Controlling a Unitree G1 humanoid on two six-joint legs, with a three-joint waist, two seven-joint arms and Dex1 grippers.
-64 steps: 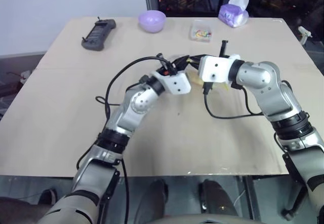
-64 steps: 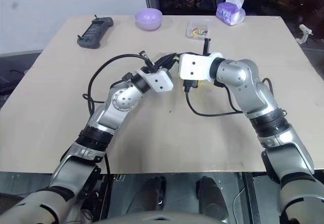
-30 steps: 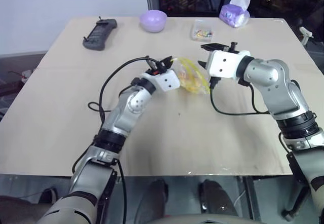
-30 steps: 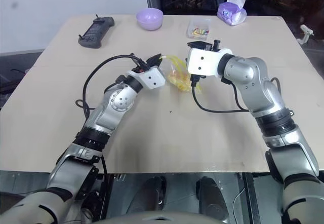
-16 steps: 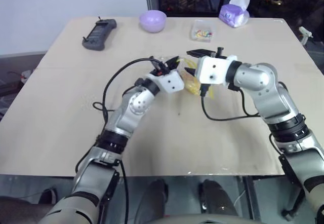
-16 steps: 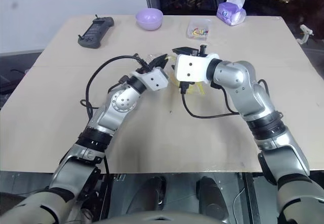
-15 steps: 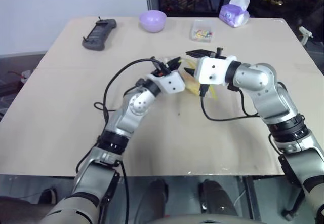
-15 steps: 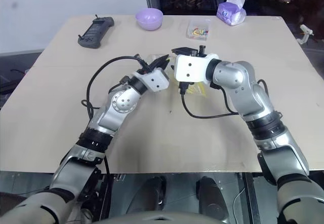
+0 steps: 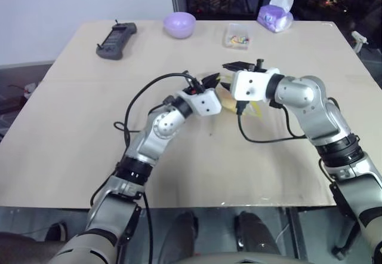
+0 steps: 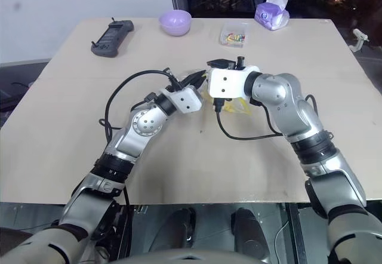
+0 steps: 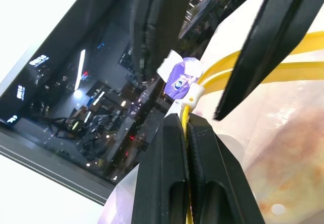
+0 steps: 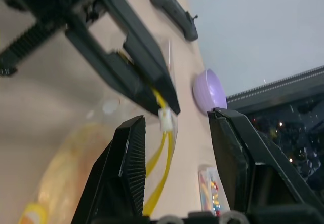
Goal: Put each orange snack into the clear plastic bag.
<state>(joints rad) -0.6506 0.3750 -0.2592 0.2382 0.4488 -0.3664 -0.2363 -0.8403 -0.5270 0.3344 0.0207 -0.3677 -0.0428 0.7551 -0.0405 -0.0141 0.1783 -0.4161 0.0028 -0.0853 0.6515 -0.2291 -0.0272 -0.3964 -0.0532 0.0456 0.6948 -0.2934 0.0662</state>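
Spreading bare toward the near edge and both sides, the table (image 9: 71, 156) leaves wide room around the arms. At its centre the left gripper (image 9: 213, 80) is pinched tight on the yellow seal strip of the clear plastic bag (image 9: 249, 109), beside the white slider. The right gripper (image 9: 236, 67), at 3 o'clock of it, stands parted astride the strip, gripping nothing. Earlier the grippers were further apart and the bag hung in plain sight; now the wrists cover most of it. Inside, the orange snack (image 12: 66, 168) shows as a blur. Farther off, at 12 o'clock, sit a remote (image 9: 116, 40), purple bowl (image 9: 179, 24), small clear box (image 9: 237, 36) and tissue pack (image 9: 275, 14).
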